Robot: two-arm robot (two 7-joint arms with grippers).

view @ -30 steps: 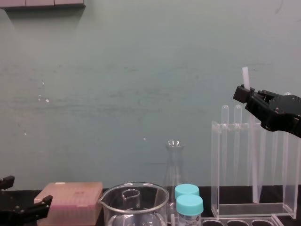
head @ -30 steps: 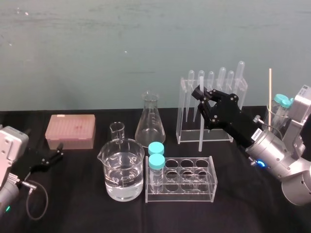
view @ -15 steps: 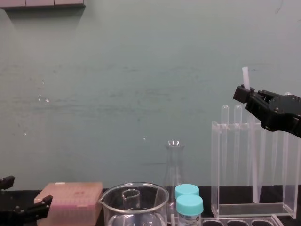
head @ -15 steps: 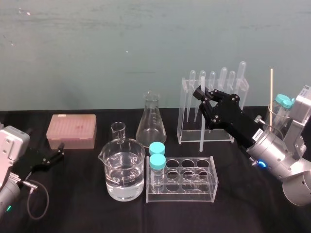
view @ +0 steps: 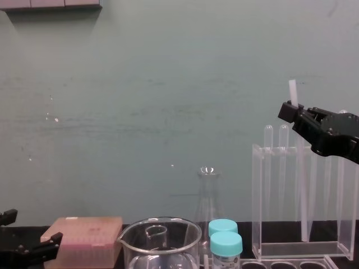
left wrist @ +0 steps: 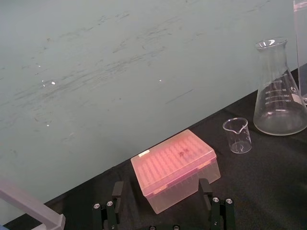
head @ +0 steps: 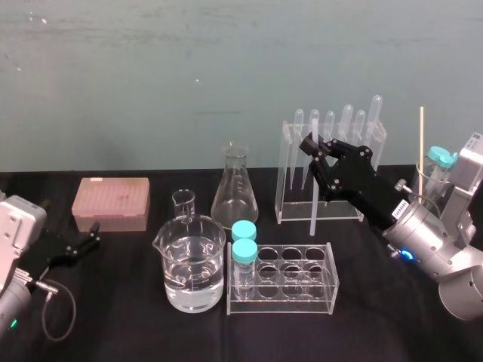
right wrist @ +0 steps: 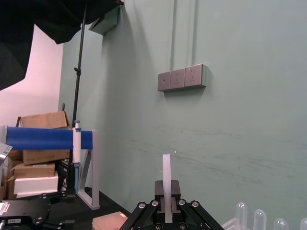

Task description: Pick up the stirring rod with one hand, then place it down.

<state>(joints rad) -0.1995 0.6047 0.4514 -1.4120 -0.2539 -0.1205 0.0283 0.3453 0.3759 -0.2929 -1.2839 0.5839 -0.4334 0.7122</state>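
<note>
Nothing has moved: my right gripper (head: 312,146) stays clenched on the upright stirring rod (head: 312,215) by the rack (head: 287,162); my left gripper (head: 84,243) rests spread at the left.

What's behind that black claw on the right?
Behind the right gripper, shut on the stirring rod, stands a clear rack of pipettes; the gripper hides some pipettes' lower parts. The left gripper sits parked, open, far left.
</note>
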